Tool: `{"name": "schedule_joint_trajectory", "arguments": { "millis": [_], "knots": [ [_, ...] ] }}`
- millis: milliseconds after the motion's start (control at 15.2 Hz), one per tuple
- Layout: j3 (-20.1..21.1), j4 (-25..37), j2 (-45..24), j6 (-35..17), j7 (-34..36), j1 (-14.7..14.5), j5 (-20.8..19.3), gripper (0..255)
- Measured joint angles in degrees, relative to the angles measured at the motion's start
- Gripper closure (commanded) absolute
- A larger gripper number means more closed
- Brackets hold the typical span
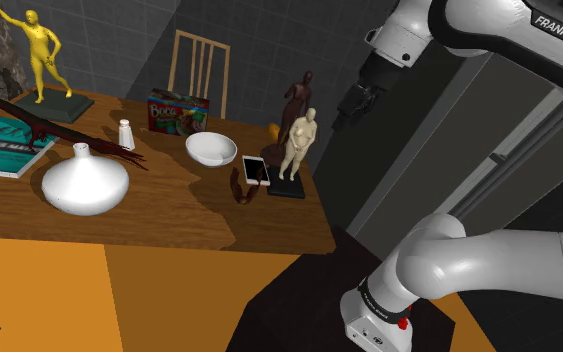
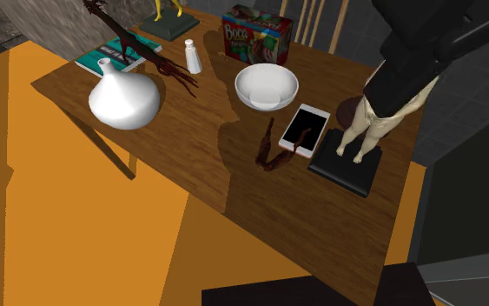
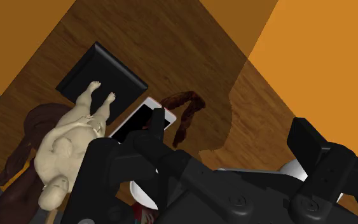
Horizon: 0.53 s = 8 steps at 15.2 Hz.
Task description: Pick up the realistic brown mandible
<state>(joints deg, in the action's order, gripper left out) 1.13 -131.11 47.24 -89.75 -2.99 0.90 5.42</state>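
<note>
The brown mandible (image 2: 265, 148) lies flat on the wooden table (image 2: 260, 209) just beside the phone (image 2: 304, 129), one end reaching the phone's corner, on the side away from the pale figurine (image 1: 300, 140), which stands on a black base on the phone's other side. A white bowl (image 2: 264, 104) sits near the phone, further in on the table. The black gripper (image 3: 229, 130) hangs well above the phone and figurine, its two fingers spread apart with nothing between them.
</note>
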Motion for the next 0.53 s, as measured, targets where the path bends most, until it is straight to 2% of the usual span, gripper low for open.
{"name": "schedule_joint_trajectory", "arguments": {
  "millis": [198, 528],
  "knots": [
    [0.6, -0.7, -1.4, -2.0, 1.2, 0.3, 0.3, 0],
    [3.6, -4.8, -6.7, -11.0, 6.3, 1.5, 1.6, 0]
  ]
}}
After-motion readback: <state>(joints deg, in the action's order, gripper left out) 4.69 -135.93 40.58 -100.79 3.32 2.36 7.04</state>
